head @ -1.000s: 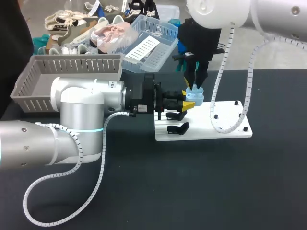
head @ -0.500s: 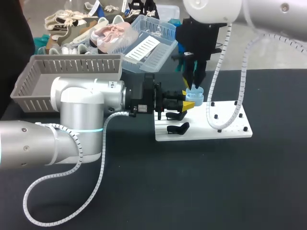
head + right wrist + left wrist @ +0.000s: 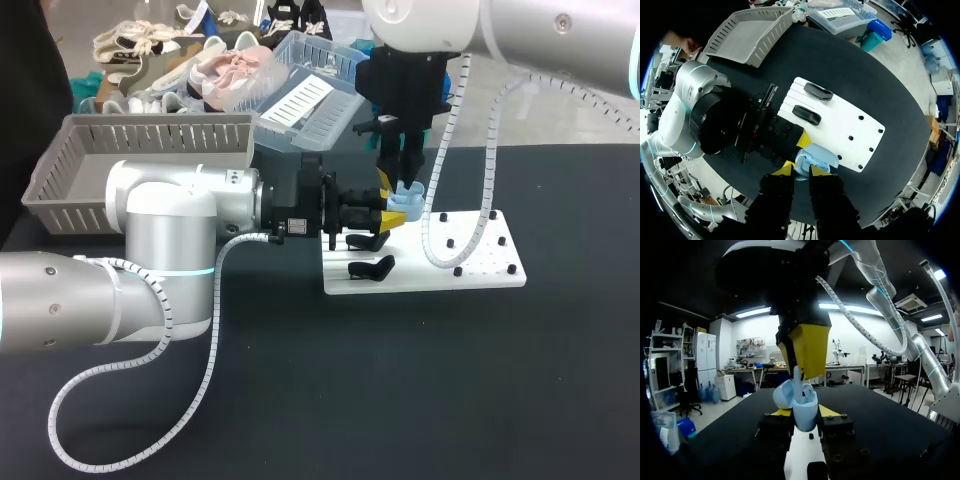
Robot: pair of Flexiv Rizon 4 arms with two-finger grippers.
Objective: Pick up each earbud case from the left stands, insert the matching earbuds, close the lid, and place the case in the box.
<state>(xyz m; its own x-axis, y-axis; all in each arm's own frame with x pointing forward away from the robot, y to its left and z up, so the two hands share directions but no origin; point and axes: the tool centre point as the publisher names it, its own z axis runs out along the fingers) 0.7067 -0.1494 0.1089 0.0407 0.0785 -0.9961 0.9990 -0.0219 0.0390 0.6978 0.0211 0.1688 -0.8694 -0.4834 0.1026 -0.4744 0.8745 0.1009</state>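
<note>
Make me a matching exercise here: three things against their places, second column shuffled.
1. light blue plastic earbud case
2. two black curved stands
3. grey slatted plastic basket

A. table's far left, behind left arm
B. clamped in left tool, lid open
C. empty, on white flat plate

Pairs: 1-B; 2-C; 3-A

On the black bench (image 3: 400, 400), a white flat plate (image 3: 480, 265) lies near the far edge. Two black curved stands (image 3: 371, 267) sit on its left end. Behind them my left claw (image 3: 393, 212) clamps the light-blue earbud case (image 3: 410, 197), with my right claw (image 3: 398, 180) above. A grey slotted basket (image 3: 70, 170) occupies the far left corner.
</note>
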